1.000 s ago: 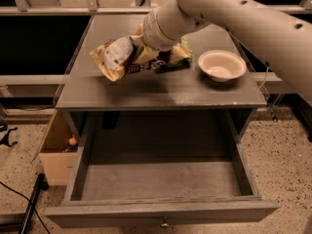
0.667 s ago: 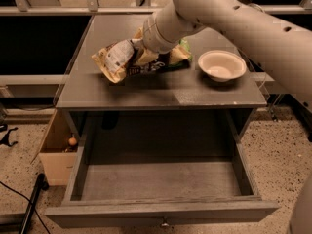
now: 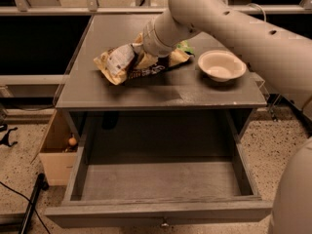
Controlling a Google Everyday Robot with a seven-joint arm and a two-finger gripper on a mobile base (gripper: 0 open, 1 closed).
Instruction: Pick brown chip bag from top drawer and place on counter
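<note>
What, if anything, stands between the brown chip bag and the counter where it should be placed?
Nothing visible does. The brown chip bag is already over the counter, low above or on its surface, with the pincer at the bag's middle. The white bowl sits apart from the bag, at the right of the view.

Glossy wrinkled foil brown chip bag (image 3: 122, 65) at gripper (image 3: 143, 58), on matte counter (image 3: 195, 94).

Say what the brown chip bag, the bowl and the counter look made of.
The brown chip bag: crinkled foil or plastic film, glossy creases. The bowl: smooth cream ceramic or plastic, unclear which. The counter: probably grey-painted wood, matte. The pincer sits at the bag's middle, over the counter.
</note>
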